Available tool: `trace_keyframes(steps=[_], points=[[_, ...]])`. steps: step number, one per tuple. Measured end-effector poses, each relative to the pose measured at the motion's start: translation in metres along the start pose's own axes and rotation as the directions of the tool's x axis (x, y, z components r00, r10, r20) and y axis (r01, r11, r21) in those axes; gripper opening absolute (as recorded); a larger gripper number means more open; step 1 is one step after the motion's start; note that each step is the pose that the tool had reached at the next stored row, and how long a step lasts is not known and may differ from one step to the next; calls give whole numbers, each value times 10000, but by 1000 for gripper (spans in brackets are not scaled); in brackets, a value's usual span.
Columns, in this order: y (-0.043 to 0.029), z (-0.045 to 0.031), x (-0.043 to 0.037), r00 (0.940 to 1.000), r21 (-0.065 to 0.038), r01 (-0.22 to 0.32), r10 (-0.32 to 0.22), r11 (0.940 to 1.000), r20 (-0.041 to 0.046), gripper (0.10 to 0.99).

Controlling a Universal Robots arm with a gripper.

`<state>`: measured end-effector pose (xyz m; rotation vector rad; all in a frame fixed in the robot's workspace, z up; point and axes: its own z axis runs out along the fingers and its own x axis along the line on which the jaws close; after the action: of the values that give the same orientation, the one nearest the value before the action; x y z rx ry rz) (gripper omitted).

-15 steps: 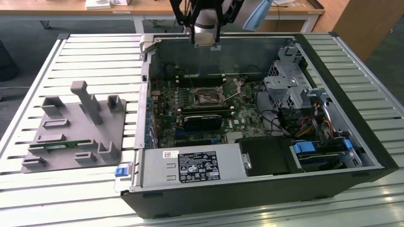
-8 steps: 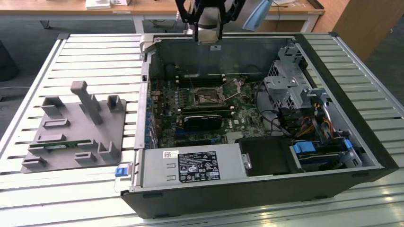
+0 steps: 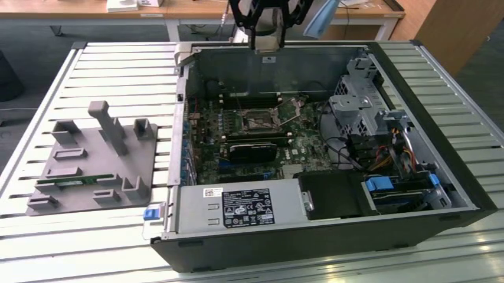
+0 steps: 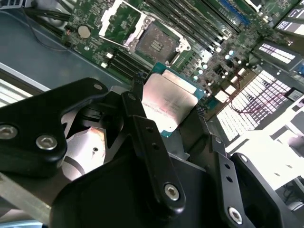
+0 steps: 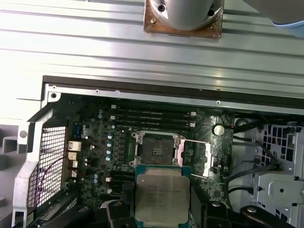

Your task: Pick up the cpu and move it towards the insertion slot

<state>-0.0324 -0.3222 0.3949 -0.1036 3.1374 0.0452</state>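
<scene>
your gripper (image 4: 176, 124) is clamped on the cpu (image 5: 162, 194), held just above the open computer case (image 3: 441, 106), over the insertion slot (image 5: 156, 148). your risk, i judge: a tilted chip could bend socket pins.

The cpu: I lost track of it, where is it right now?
The cpu sits between the gripper fingers, held in the air above the open computer case, near the insertion slot in both wrist views.
</scene>
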Motion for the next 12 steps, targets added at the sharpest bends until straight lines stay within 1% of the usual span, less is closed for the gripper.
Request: trace_keyframes(steps=[8, 12], points=[[2, 21, -173, 10000, -3, -31, 31, 10000, 3, 549], [-2, 29, -240, 10000, -1, -49, 49, 10000, 2, 549]])
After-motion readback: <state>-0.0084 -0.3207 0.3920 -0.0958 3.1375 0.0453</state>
